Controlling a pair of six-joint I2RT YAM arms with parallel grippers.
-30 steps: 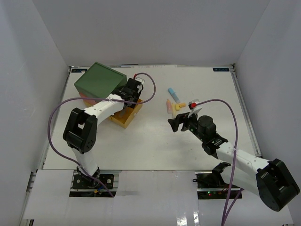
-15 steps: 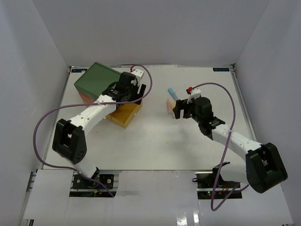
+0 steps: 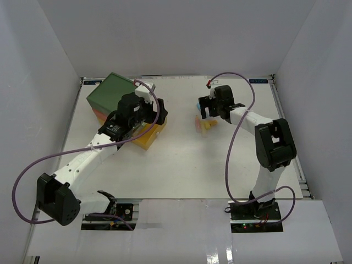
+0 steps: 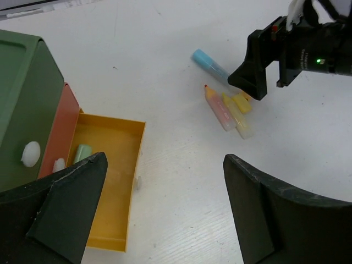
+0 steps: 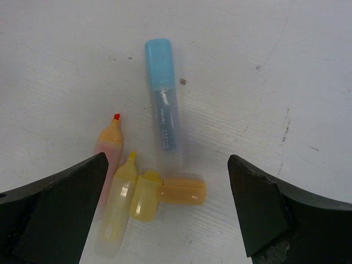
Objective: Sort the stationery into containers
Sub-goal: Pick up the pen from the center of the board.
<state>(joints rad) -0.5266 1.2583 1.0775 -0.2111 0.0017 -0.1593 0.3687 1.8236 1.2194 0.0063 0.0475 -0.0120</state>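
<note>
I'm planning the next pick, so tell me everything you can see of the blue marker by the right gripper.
The blue marker is a stubby, plastic-looking highlighter with an opaque pale-blue cap and a translucent blue barrel bearing small dark print. It lies flat and capped on the white table. Its barrel end nearly meets the orange-yellow marker; whether they touch is unclear. Nothing grips it.

White tabletop (image 3: pixel 181 162) between plain white walls (image 3: pixel 176 38) on three sides.

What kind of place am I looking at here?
Probably a robot test booth: plain white wall panels enclose a white table, two white robot arms stand at its edge, with a green-topped drawer chest and pastel markers.
</note>
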